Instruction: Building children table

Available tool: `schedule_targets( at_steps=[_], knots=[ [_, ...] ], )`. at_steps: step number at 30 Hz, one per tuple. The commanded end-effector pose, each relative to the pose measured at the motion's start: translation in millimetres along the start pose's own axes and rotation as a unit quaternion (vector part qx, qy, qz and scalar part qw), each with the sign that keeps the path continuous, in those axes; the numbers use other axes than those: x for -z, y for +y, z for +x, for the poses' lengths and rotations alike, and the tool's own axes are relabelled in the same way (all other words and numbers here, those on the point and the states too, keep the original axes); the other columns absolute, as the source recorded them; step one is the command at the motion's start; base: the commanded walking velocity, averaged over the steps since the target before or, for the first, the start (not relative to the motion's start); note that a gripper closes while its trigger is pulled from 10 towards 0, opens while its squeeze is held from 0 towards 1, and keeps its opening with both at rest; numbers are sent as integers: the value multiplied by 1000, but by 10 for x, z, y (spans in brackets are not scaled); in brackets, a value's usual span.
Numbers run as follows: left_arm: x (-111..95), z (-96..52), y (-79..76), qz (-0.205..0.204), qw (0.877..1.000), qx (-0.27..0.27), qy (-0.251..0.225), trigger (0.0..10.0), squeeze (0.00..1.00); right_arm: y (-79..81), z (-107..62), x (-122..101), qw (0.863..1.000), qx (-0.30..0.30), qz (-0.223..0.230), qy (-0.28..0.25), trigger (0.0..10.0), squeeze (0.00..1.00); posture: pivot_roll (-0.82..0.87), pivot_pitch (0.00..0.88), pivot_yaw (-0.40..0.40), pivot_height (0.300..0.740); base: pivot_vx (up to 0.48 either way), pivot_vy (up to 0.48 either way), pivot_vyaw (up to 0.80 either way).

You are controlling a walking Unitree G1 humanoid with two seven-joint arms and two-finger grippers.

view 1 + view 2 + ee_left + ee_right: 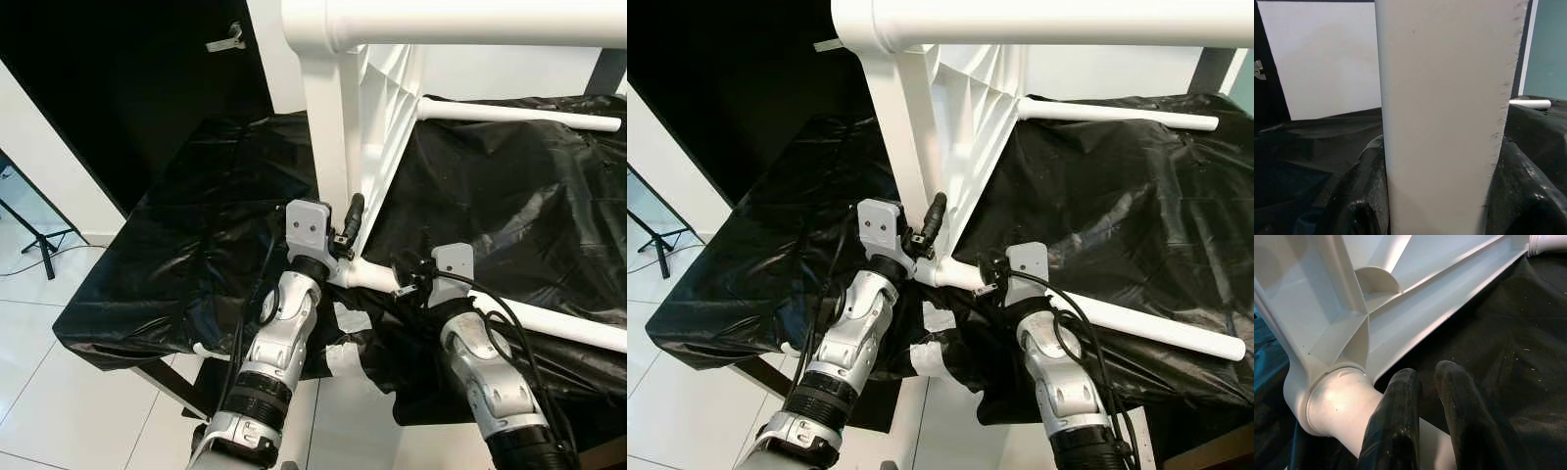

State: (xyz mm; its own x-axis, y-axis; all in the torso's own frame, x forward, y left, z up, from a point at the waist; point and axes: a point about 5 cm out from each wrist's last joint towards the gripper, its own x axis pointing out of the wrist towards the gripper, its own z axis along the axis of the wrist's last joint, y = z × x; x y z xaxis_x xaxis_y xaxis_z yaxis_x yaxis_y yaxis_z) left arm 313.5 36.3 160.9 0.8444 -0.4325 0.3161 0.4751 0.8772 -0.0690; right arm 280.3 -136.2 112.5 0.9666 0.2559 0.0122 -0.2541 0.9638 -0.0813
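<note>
White table top [387, 108] edge clamped in left gripper [340, 231] jaws.

Two silver segmented arms [277, 343] with black cables, grey wrist housings [310, 227], black fingers [352, 217].

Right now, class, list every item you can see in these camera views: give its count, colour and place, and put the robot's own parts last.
Table top: one, white, ribbed underside showing, standing on edge on the sheet.
Table legs: three, white tubes in its corners; top, far right, near right.
Plastic sheet: one, black, draped over the work surface.
Door handle: one, metal, upper left.
Stand: one, black, on the floor at left.
Floor tiles: white, lower left.
Left end effector: black fingers shut on the table top's edge.
Right end effector: black fingers apart beside the near leg's socket.
</note>
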Motion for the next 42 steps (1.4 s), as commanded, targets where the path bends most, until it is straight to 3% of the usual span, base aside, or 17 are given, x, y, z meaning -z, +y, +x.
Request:
schedule_targets(
  at_steps=[1,7,14,22,39,40,41,42],
  knots=[
    [155,-49,12,-1,999,1,40,0,0,-12,-32,85,1000,3,6,25,10000,0,60,0,129,740,0,0,0],
    [174,-54,50,4,999,-15,44,0,0,-45,2,7,1000,11,0,16,10000,0,64,0,125,740,0,0,0],
    [235,-88,205,20,996,-66,61,0,0,2,-10,-54,1000,6,-1,16,10000,0,68,0,123,740,0,0,0],
    [371,-220,497,56,982,-151,100,0,0,53,-30,-101,1000,-3,2,14,10000,0,63,0,131,740,0,0,0],
    [532,-417,740,63,963,-222,141,0,0,47,-42,-130,1000,3,5,18,10000,0,66,0,127,740,0,0,0],
    [564,-408,707,43,966,-211,146,1725,0,39,-34,-149,1000,6,7,19,10000,0,67,0,125,740,0,0,0],
    [564,-408,707,43,966,-211,146,1725,0,39,-34,-149,1000,6,7,19,10000,0,67,0,125,740,0,0,0],
    [575,-392,672,33,968,-201,148,6196,0,37,-32,-152,1000,7,7,19,10000,0,68,0,125,740,0,0,0]
  ],
)
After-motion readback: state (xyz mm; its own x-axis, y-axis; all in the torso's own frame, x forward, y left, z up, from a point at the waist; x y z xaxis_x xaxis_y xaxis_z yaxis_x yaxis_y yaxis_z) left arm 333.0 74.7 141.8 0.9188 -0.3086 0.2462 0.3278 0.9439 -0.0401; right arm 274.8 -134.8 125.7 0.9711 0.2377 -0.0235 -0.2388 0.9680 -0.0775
